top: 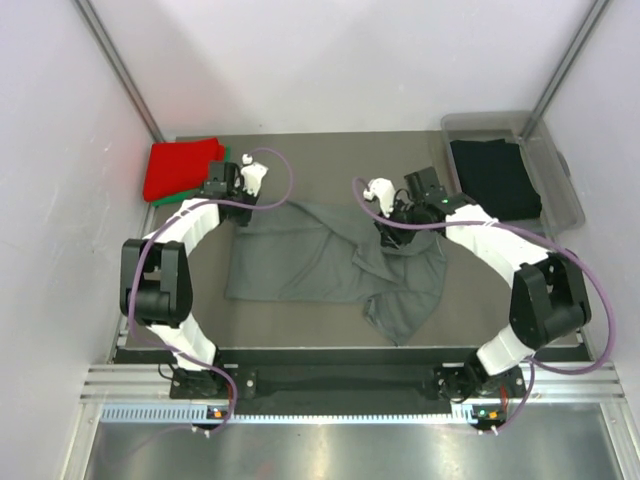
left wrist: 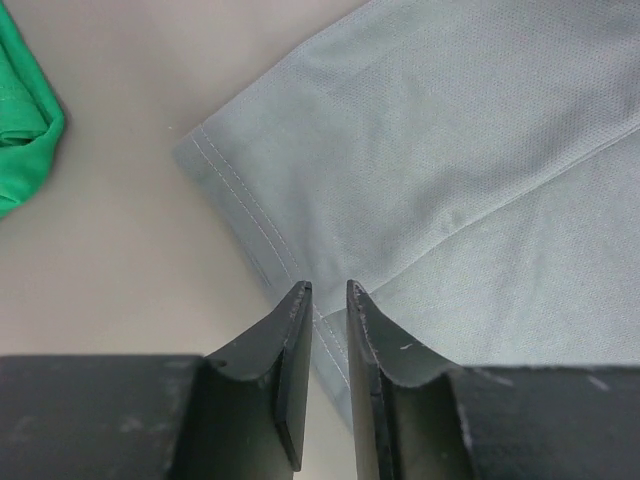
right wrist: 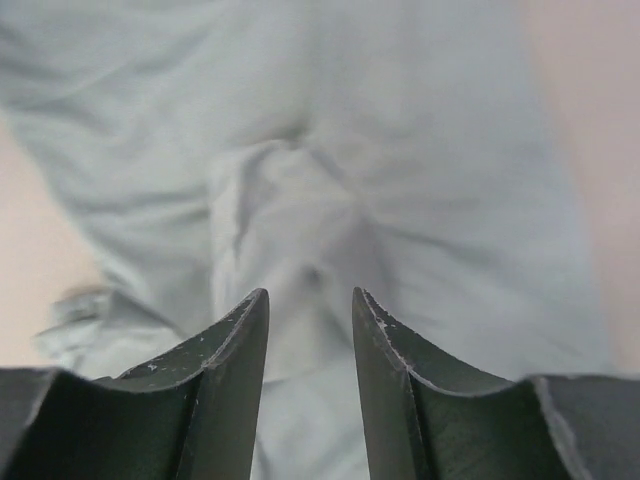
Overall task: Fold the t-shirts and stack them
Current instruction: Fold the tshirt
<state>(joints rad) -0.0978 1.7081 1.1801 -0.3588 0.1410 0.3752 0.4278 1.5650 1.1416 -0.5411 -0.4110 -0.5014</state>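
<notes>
The table [top: 300, 160] fills the middle of the top view, with both arms reaching in from the 6 o'clock edge.

The dark grey t-shirt [top: 310, 260] lies across the table's centre. Its 9 o'clock half is spread fairly flat. Its 3 o'clock half is rumpled into folds, with a flap trailing toward 5 o'clock.

At the 2 o'clock corner sits a clear plastic tub [top: 560, 170]. The black t-shirt [top: 495, 178] lies folded inside it.

At the 10 o'clock corner the bright red t-shirt [top: 180, 168] lies folded on top of the green t-shirt [top: 172, 199]. Only a green rim shows beneath it.

The left gripper [left wrist: 328, 290] is at the grey shirt's 11 o'clock corner, near the red and green pile. In the left wrist view its fingers stand only a narrow slit apart over the stitched bottom hem. The cloth lies flat there, with no sign of being pinched. A bit of the green shirt shows at that view's 9 o'clock edge.

The right gripper [right wrist: 310, 295] is over the bunched cloth on the grey shirt's 2 o'clock side. In the right wrist view its fingers are somewhat further apart, with a raised wrinkle of grey cloth seen between them. That view is blurred, and I cannot tell whether the tips touch the fabric.
</notes>
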